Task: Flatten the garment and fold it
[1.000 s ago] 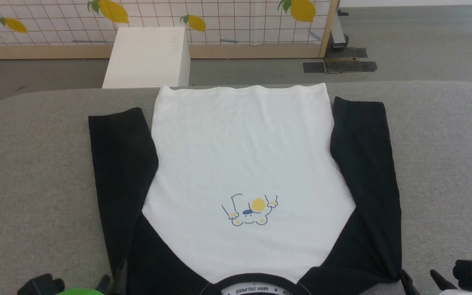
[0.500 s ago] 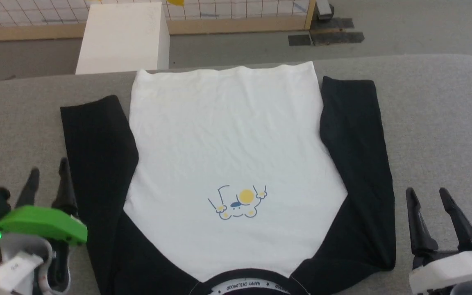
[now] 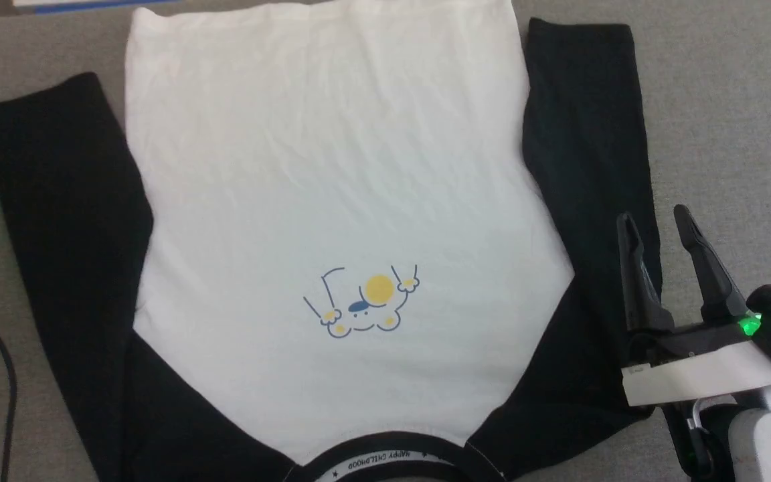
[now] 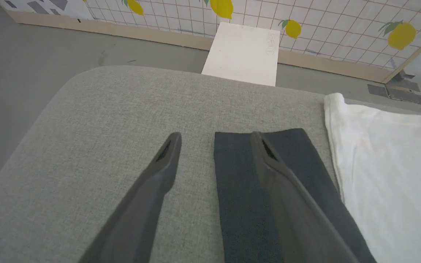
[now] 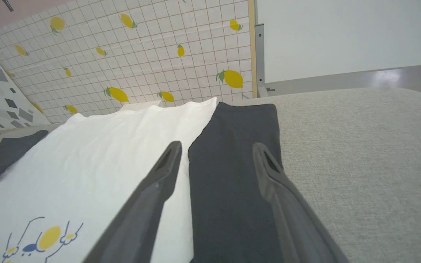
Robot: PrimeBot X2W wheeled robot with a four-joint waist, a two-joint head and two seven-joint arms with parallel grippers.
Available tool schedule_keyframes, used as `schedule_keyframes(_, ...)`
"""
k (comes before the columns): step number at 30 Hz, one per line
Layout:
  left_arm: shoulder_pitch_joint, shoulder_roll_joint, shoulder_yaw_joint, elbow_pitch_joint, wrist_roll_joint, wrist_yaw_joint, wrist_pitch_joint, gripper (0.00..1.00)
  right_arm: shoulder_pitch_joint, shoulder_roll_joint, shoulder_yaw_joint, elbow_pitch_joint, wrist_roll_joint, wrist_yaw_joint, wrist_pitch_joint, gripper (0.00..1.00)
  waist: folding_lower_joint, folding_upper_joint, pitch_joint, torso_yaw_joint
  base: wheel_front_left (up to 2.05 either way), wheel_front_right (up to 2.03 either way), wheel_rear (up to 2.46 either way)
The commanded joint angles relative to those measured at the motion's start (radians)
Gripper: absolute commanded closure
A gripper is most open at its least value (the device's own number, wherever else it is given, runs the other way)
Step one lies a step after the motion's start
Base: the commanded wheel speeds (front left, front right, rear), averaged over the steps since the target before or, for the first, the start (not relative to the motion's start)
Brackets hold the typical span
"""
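Head view: garment (image 3: 332, 187) collar (image 3: 385, 448) runs off the bottom edge; neck tape (image 3: 385, 460) cut at both ends. Right gripper (image 3: 652, 214) covers part of the right sleeve (image 3: 586, 134). Right wrist view: chest print (image 5: 38, 237) clipped by bottom edge. Left wrist view: writing on white box (image 4: 243, 54) (upper right corner) too small to read.

Item: shirt (image 3: 332, 167) of soft matt cloth, the white body finely creased, the black sleeves dull and smooth, the chest print flat. It lies on a tabletop (image 3: 727, 100) covered in grey woven fabric, coarse-grained and matt. Also listed: left end effector (image 4: 216, 134) and right end effector (image 3: 653, 214), fingers of dark matt plastic by the look; box (image 4: 243, 51), white, smooth, matt; floor (image 4: 31, 58), grey and smooth.
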Motion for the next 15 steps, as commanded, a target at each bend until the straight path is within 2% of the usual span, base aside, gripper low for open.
schedule_keyframes(1, -0.028, 0.014, 0.009, 0.007, -0.017, 0.014, 0.027, 0.0, -0.021, -0.003, 0.006, 0.004, 0.006, -0.002, -0.011, 0.0, -0.0001, 0.0, 0.123, -0.068, 0.0, 0.0, 0.0)
schedule_keyframes(10, -0.058, 0.049, 0.065, 0.033, -0.08, 0.102, 0.22, 0.0, -0.055, -0.001, 0.026, 0.025, 0.014, -0.002, -0.037, 0.0, -0.0001, 0.0, 0.189, -0.091, 0.0, 0.0, 0.0)
schedule_keyframes(15, -0.024, 0.046, 0.084, 0.038, -0.096, 0.145, 0.27, 0.0, -0.066, -0.001, 0.033, 0.04, 0.013, -0.002, -0.042, 0.0, -0.0001, 0.0, 0.195, -0.094, 0.0, 0.0, 0.0)
